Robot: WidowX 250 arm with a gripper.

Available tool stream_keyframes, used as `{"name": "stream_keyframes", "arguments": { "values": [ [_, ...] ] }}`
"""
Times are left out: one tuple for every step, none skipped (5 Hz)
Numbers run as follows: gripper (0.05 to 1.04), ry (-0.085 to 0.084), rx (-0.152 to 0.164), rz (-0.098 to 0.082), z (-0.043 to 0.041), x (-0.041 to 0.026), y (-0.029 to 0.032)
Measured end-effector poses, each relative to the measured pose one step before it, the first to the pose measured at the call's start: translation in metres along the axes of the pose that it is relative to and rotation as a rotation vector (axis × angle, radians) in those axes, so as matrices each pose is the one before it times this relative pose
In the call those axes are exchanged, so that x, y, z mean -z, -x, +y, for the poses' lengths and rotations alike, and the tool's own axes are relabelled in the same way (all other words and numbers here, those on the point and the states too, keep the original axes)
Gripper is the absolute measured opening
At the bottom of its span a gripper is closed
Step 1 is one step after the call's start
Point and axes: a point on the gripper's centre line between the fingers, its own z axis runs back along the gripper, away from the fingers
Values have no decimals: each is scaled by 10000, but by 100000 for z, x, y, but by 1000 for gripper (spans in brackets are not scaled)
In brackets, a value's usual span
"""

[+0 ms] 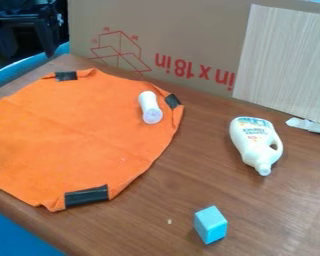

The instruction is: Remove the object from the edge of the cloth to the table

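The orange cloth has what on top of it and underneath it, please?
On the orange cloth lie a white cylindrical object, near the right corner, and black strips at corners. Whatever is underneath is covered.

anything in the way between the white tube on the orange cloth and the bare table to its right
Nothing upright visible: just a strip of cloth and a black patch beside the tube. The white jug lies farther right, on the table.
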Motion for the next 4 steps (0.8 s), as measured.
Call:
{"name": "stream_keyframes", "arguments": {
  "values": [
    [999, 113, -43, 278, -180, 1036, 363],
    [999, 466, 82, -93, -1982, 2066, 1031],
    [999, 307, -873, -665, -1660, 342, -137],
    [999, 26, -827, -440, -1989, 883, -99]
  ]
}}
